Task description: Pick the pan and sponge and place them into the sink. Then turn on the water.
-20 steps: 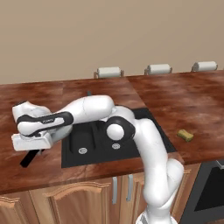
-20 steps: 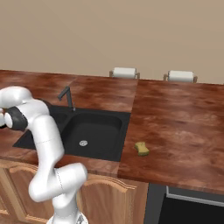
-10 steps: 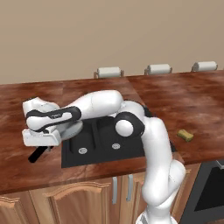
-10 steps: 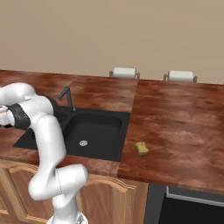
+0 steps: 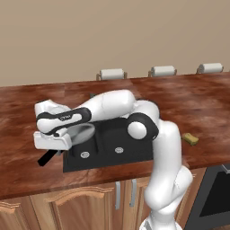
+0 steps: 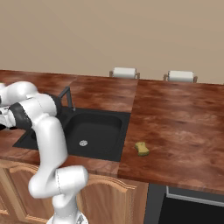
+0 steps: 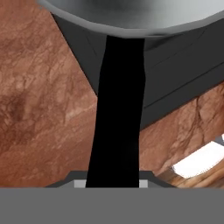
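Observation:
The silver-grey pan (image 5: 83, 131) hangs tilted over the left edge of the black sink (image 5: 117, 144), its bowl over the small basin. Its black handle (image 5: 45, 158) pokes out below my hand. My gripper (image 5: 55, 149) is shut on that handle. In the hand view the handle (image 7: 118, 109) runs up from my gripper (image 7: 113, 183) to the pan's rim (image 7: 131, 15), with the sink's edge (image 7: 179, 74) beneath. The yellow sponge (image 5: 190, 139) lies on the counter right of the sink (image 6: 92, 127), also sponge (image 6: 141, 148). The dark faucet (image 6: 67, 97) runs no water.
The brown wooden counter (image 5: 18, 175) runs left and right of the sink. Three white stool backs show behind the counter's far edge. An oven front (image 5: 214, 193) sits below the counter at the right.
My arm has swung to the right with the pan in its grip, from over the counter left of the sink to the sink's left edge. The sponge has stayed put.

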Available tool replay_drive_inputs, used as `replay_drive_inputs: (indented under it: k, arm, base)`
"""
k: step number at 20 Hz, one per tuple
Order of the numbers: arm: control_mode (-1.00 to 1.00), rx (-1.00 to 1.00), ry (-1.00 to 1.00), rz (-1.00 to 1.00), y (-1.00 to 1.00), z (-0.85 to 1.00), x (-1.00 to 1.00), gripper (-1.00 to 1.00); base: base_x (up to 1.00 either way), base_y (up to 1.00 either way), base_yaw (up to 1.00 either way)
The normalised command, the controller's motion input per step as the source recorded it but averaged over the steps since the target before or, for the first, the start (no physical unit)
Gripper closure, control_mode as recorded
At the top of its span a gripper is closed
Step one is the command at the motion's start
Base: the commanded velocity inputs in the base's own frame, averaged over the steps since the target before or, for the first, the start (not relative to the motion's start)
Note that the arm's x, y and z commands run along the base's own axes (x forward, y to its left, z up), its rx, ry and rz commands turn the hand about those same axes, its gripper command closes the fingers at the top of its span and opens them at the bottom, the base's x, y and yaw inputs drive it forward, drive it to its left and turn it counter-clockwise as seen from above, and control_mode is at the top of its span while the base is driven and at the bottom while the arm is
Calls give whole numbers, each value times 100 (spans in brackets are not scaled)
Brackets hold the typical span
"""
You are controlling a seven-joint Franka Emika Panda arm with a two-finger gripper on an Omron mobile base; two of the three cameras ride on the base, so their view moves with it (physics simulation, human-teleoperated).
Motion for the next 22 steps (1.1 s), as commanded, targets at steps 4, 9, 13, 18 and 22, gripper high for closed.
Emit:
replay_drive_inputs:
  k: [4, 9, 13, 18, 22]
  arm:
    - [-100, 0, 0, -7, -43, 0, -9, 100]
    - [-100, 0, 0, -7, -41, 1, -5, 100]
    - [-100, 0, 0, -6, -39, 3, -3, 100]
    - [-100, 0, 0, -6, -40, 8, 0, 100]
    - [-100, 0, 0, -3, -41, 10, 0, 100]
  base:
    - [0, 0, 0]
    - [0, 0, 0]
    - [0, 0, 0]
    - [0, 0, 0]
    - [0, 0, 0]
